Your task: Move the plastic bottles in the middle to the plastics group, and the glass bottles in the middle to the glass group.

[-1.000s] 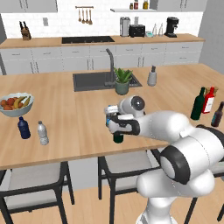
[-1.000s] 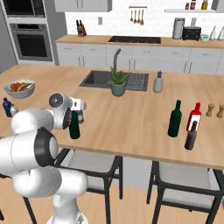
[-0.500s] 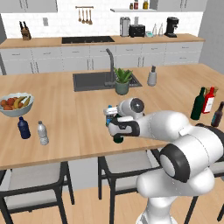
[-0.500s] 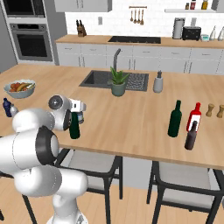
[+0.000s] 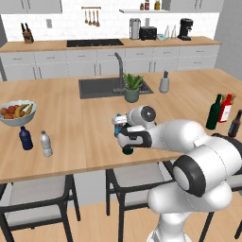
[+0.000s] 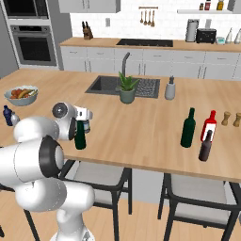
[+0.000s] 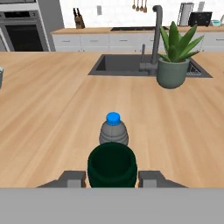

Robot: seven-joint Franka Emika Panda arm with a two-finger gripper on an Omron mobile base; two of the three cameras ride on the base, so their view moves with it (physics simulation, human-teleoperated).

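Observation:
My gripper (image 7: 112, 177) sits over a tall dark green wine bottle (image 7: 112, 167) in the middle of the island, with a fingertip (image 7: 73, 177) pressed to each side of its top. In the base views the gripper (image 5: 124, 137) (image 6: 80, 124) is at the bottle (image 6: 80, 137). Just behind stands the small clear water bottle (image 7: 113, 131) (image 5: 117, 121) with a blue cap. The glass group is at the right: a green bottle (image 5: 215, 112) and a red bottle (image 5: 226, 108), with a slim brown bottle (image 5: 235, 124) beside them. At the left stand the navy bottle (image 5: 25, 138) and the silvery-clear bottle (image 5: 46, 143).
A fruit bowl (image 5: 18, 112) sits at the far left. Behind the bottles are the sink (image 5: 101, 87), a potted plant (image 5: 132, 90) (image 7: 173, 65) and a soap dispenser (image 5: 164, 82). Stools stand under the island's near edge.
The jaws have closed in on the green wine bottle's top. The arm has hardly moved and the bottles stand where they were.

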